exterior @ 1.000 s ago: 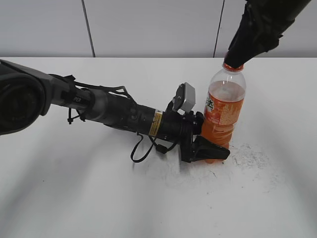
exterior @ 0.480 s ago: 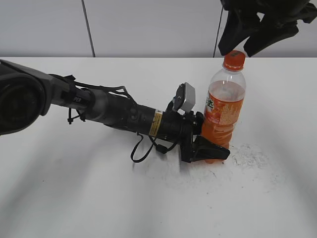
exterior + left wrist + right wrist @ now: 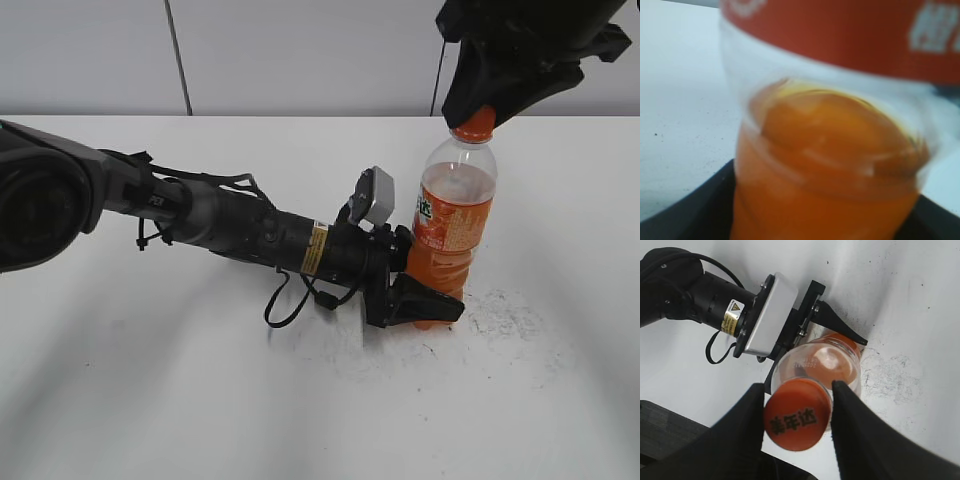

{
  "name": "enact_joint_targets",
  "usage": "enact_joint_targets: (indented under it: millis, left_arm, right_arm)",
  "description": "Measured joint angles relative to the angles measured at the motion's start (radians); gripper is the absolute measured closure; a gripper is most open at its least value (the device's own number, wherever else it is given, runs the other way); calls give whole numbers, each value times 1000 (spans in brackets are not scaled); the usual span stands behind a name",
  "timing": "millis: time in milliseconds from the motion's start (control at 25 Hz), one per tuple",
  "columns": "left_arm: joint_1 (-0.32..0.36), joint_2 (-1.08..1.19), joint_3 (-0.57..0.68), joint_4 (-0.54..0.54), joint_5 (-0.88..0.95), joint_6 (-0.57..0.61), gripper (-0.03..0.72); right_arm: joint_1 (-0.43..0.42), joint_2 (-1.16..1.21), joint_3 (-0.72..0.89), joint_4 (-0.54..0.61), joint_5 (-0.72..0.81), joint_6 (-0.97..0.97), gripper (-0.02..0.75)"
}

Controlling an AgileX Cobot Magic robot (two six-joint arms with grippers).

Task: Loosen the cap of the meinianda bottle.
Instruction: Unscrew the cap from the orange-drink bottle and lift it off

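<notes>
Right gripper back down over the cap, ready for another twist

Half a second ago the right gripper hung spread clear above the bare cap; now it has dropped again so its fingers flank the cap, much as a second ago, which looks like a regrasp between turns rather than a finished job. The meinianda bottle stands upright at about 3 o'clock from table centre, its lower body pinched by the left gripper. The right wrist view shows what the exterior view hides: the cap's printed top between two dark fingers, touching or nearly so, though whether they press I cannot tell. The left wrist view gives only a blurred close-up of orange drink and label.
</notes>
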Motion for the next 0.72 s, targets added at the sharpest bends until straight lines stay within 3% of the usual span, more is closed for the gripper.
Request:
enact_joint_targets:
  millis: [200,400,520,640,720]
  left_arm:
    - [0,0,0,0,0,-3,135]
    - [0,0,0,0,0,0,135]
    - [0,0,0,1,0,3,135]
    - [0,0,0,2,0,5,135]
    - [0,0,0,2,0,3,135]
  right_arm:
    - [0,-1,-1,0,-1,-146,463]
    - [0,-2,-1,11,1,-729,468]
    - [0,-3,-1,16,4,-897,467]
    - [0,-7,-1,16,7,-910,467]
    - [0,-15,-1,16,-2,-790,409]
